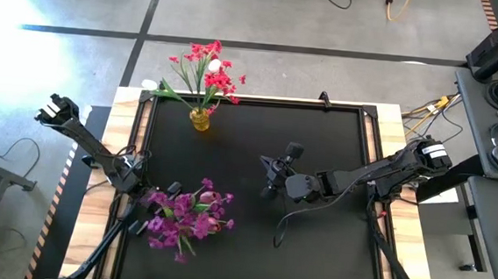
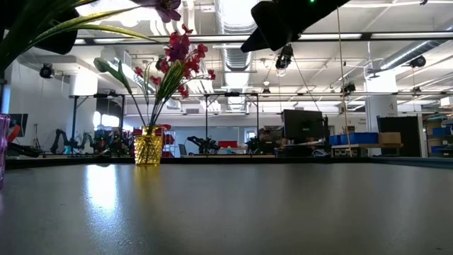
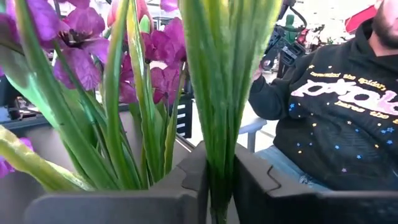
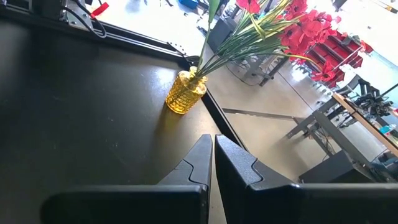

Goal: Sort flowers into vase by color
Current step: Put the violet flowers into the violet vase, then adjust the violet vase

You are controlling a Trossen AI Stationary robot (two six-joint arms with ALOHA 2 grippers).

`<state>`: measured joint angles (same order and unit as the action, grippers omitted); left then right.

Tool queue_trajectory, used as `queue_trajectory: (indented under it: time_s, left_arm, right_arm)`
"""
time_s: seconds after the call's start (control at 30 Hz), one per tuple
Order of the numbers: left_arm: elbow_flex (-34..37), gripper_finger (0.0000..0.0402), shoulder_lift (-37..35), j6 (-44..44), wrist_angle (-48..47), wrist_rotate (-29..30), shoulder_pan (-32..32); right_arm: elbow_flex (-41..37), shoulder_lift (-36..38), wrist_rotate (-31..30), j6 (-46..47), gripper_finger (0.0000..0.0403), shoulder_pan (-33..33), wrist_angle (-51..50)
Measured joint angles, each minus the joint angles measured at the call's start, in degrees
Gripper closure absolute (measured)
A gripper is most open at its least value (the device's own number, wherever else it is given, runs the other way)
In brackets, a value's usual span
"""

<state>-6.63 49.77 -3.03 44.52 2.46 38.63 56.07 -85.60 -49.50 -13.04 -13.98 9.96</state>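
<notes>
The black tabletop (image 1: 312, 249) is bare across its middle and right side. Obstacles stand only at the edges: a yellow glass vase with red flowers (image 1: 200, 118) at the far side, and a purple flower bunch (image 1: 186, 219) near-left.

You are seeing pink lettering across chest of person's dark hoodie (image 3: 339, 106), too blurred to read. No other legible text, label, brand or number is showing in any view.

purple vase (image 2: 2, 152): cut off by the low view's edge; hidden beneath the purple flowers (image 1: 186, 219) in the high view
person (image 3: 339, 106): cropped by the left wrist view's edge
</notes>
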Motion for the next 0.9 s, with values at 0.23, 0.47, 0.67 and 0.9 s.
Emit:
queue_trajectory:
  time_s: [0.23, 0.47, 0.67, 0.9]
  left_arm:
    - [0.02, 0.0300, -0.08, -1.26, -1.19, -0.02, 0.00]
    - [0.02, 0.0278, -0.22, -2.01, -1.99, -0.06, 0.07]
    - [0.02, 0.0305, -0.72, -1.90, -2.01, -0.06, 0.17]
    - [0.02, 0.0340, -2.07, -1.77, -2.26, -0.05, 1.59]
  right_arm:
    - [0.00, 0.00, 0.02, 0.00, 0.0390, -0.02, 0.13]
    - [0.00, 0.00, 0.11, 0.00, 0.0390, -0.02, 0.33]
    - [0.00, 0.00, 0.22, -0.51, 0.0390, -0.15, 0.81]
    - [0.84, 0.00, 0.28, -1.23, 0.0390, -0.93, 1.05]
